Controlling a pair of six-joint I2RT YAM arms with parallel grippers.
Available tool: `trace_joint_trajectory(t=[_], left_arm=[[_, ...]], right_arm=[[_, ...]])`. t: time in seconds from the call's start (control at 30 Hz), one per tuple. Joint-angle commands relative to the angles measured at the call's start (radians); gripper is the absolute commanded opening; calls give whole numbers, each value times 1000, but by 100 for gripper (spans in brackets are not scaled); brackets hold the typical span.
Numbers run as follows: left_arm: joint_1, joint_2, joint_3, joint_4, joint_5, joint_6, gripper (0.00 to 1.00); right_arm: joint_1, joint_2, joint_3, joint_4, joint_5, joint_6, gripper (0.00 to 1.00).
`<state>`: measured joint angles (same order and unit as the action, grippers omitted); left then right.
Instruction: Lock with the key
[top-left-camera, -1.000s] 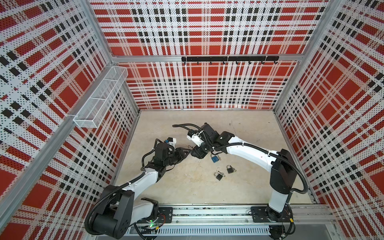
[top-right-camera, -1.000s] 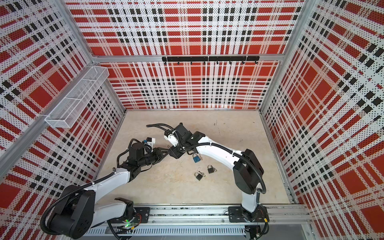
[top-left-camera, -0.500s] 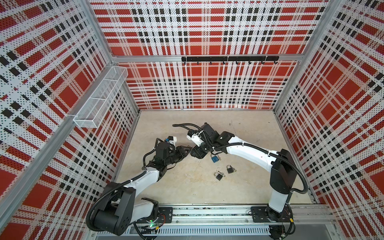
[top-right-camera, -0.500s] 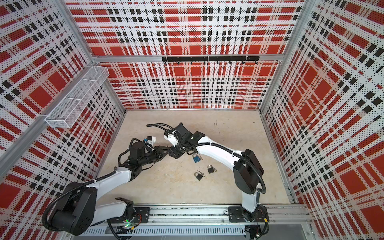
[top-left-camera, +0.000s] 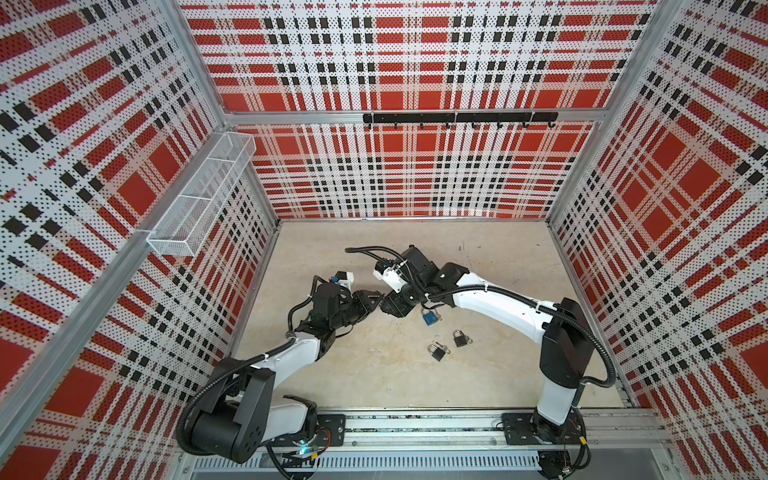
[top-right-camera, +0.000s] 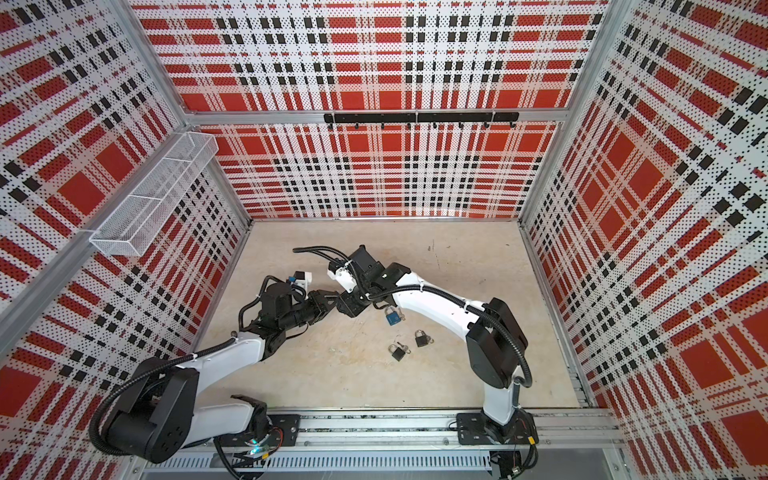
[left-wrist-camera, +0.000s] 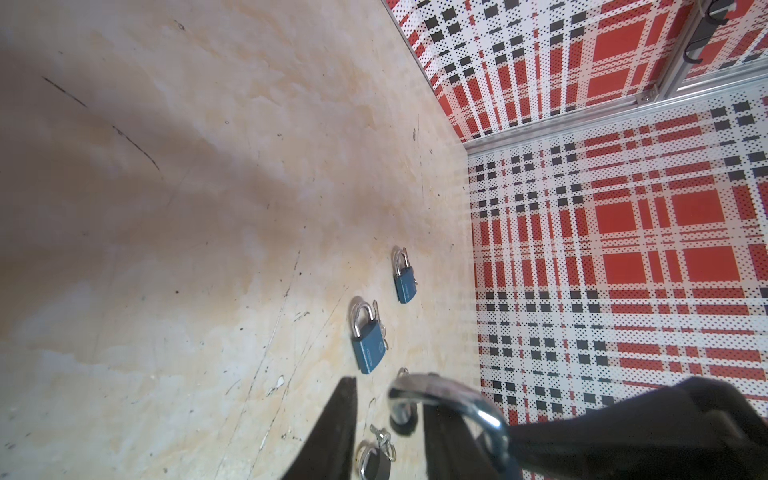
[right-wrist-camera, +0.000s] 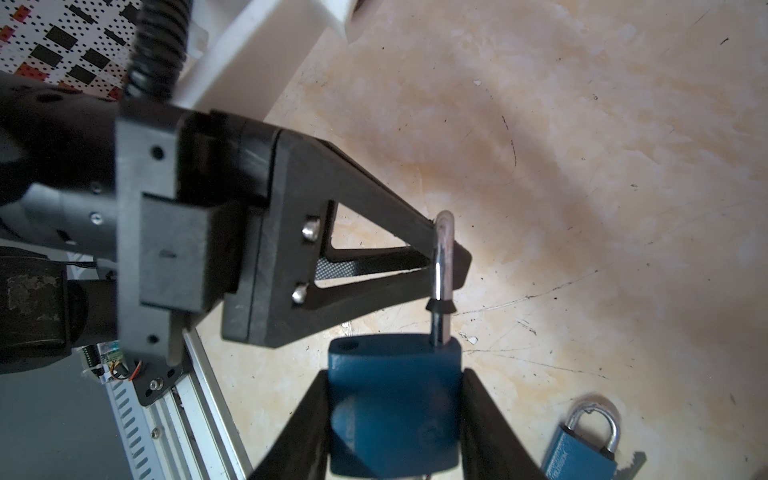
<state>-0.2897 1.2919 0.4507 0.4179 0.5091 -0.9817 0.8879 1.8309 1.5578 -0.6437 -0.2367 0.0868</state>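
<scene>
Padlock (right-wrist-camera: 395, 407): blue body, held clear of the floor (top-left-camera: 374, 386), a little left of the floor's middle, where the two arms meet tip to tip; mostly hidden by them in both top views.
Right gripper (right-wrist-camera: 395, 374): clamped on the padlock's body, one finger (right-wrist-camera: 299, 428) pressed against each side, shackle end pointing away from the wrist.
Shackle (right-wrist-camera: 444, 249): open; one leg seated in the body, the other hole (right-wrist-camera: 351, 345) bare; bow turned edge-on to the right wrist camera.
Left gripper (left-wrist-camera: 390, 401): faces the padlock from the opposite side; fingers stand apart with the shackle's free end between them and the bow crossing over one finger (left-wrist-camera: 446, 449); pinching or merely hooked, cannot tell.
Padlock against left gripper: body just beyond the fingertips, only the shackle among them.
Key (right-wrist-camera: 633, 460): flat on the floor, touching a second blue padlock (right-wrist-camera: 582, 444) just beside the right gripper; keyhole end of the held padlock out of view.
Others: dark padlock (top-left-camera: 436, 352) and its twin (top-left-camera: 460, 339), flat on the floor, near each other, nearer the arm bases than the second blue padlock.
</scene>
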Motion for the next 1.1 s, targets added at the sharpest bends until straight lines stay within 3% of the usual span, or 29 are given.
trace_joint_trajectory(t=[0.0,0.33,0.7,1.07], left_arm=[[-6,13,35,51,-16,-14,31],[-6,-31,6,57,13,-28,27],[70,-224,27,-220,38,39,26],[45,-155,106,-263,91,38,33]], right_arm=[[0,-60,36,58,-26,3,27],[0,-64,36,38,-17,-5,27],[0,-44,31,23,23,-25,26],[9,-43,33,15,61,-38,26]])
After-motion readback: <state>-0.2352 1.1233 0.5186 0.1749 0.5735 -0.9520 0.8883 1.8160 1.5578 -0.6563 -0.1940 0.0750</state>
